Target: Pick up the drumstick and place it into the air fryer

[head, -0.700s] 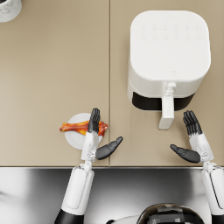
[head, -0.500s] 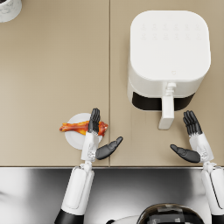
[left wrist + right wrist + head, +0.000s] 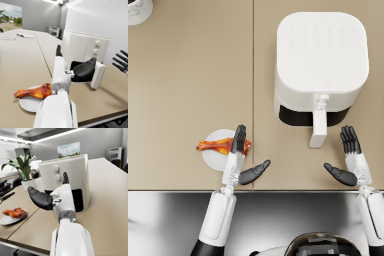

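Left hand (image 3: 239, 159) is hovering just beside the drumstick (image 3: 220, 146), fingers apart and holding nothing, fingertips reaching over the meaty end as seen from the head view; whether they are touching it cannot be told. Drumstick is lying on the small white plate (image 3: 213, 158), well apart from the air fryer (image 3: 320, 65), on the left-arm side of it. Right hand (image 3: 350, 162) is waiting near the air fryer's front, just beside its handle (image 3: 319, 129), fingers spread, empty. Air fryer drawer is looking shut, dark panel showing behind the handle. Task is barely starting: no grasp yet, nothing lifted. Grasping, lifting, carrying across to the air fryer and dropping it in are all remaining.
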Robot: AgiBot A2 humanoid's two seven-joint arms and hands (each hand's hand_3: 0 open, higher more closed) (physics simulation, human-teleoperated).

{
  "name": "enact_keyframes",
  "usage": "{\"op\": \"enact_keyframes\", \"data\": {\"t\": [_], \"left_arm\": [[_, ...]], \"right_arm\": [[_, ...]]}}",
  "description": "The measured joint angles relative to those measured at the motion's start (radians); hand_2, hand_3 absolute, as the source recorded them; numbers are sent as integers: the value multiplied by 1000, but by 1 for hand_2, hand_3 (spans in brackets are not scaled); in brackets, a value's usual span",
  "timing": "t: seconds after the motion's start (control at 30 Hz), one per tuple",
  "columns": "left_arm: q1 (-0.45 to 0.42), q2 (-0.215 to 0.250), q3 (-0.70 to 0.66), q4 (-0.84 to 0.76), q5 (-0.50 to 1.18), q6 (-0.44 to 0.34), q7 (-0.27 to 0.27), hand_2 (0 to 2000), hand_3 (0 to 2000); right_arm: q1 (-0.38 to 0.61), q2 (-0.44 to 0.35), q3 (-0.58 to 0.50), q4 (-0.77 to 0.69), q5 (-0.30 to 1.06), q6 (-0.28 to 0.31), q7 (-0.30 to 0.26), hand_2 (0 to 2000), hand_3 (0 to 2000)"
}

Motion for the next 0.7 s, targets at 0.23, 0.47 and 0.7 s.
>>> {"op": "enact_keyframes", "data": {"t": [0.23,0.47,0.7], "left_arm": [[-52,-1,-85,-60,88,-34,-33,0,0],[-69,11,-144,-70,401,-37,-37,0,0],[-57,26,-176,-49,716,-37,-37,0,0]], "right_arm": [[-4,-19,-23,31,88,-24,24,0,0],[14,-48,-11,18,367,-26,26,0,0],[8,-63,-4,4,419,-26,27,0,0]]}}
